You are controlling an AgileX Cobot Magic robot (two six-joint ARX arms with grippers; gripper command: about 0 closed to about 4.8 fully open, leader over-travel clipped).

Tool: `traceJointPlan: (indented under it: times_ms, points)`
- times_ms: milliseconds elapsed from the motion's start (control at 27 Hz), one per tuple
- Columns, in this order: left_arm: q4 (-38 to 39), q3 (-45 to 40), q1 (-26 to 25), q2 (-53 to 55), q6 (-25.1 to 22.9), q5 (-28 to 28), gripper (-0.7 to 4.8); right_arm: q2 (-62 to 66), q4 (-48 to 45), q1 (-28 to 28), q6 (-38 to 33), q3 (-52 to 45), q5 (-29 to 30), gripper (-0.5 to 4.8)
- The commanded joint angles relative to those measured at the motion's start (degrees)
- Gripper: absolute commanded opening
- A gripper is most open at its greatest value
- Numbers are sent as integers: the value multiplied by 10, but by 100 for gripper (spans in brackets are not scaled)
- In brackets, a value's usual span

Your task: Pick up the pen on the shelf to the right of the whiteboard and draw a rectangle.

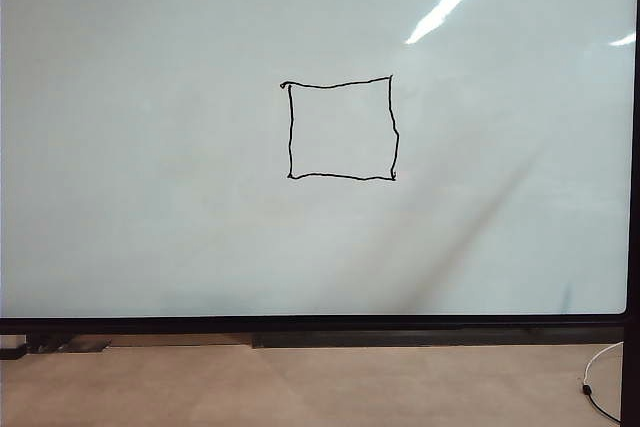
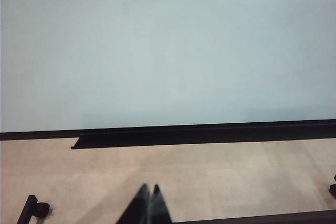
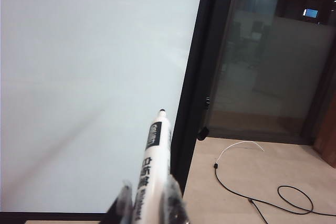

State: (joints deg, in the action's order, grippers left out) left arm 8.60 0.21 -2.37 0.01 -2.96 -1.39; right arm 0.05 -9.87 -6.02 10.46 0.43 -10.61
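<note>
Up front, the whiteboard (image 1: 150,147) fills nearly the whole exterior view, glossy and pale, with a thin black frame along its bottom and right edges. Near its middle sits the rectangle (image 1: 341,128), a wobbly thin black outline that is closed on all four sides and almost square. Neither arm shows in that view.

The right gripper (image 3: 148,200) appears only in its own wrist view, where its fingers (image 3: 175,199) are closed on the pen (image 3: 152,171), one on each side of the white barrel. The pen juts out past the fingers with its small dark tip clear of the board, pointing toward the board's black right edge. Beyond that edge lie a tan floor (image 3: 262,171), a thin cable (image 3: 262,195) curling across it, and a dim glass partition (image 3: 273,56).

The left gripper (image 2: 148,203) shows in the left wrist view, its two dark fingers (image 2: 139,205) pressed together with nothing between them, above the tan floor and facing the board's lower frame.
</note>
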Motion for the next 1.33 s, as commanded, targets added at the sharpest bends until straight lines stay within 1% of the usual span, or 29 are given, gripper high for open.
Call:
traceJointPlan:
  times_ms: [37, 111, 222, 334, 408, 1335]
  points:
    - [-5, 2, 0, 0, 0, -1, -5, 0, -21, 23, 4, -4, 17, -6]
    - [-5, 2, 0, 0, 0, -1, -5, 0, -28, 47, 10, -4, 16, -5]
    - [-5, 2, 0, 0, 0, -1, -5, 0, -27, 89, -2, -4, 59, -6]
    - [-5, 2, 0, 0, 0, -1, -5, 0, -27, 106, -14, -4, 85, -6]
    - [-5, 2, 0, 0, 0, -1, -5, 0, -24, 105, -15, -4, 95, -6]
    - [-5, 2, 0, 0, 0, -1, -5, 0, -17, 106, -15, -4, 92, -5]
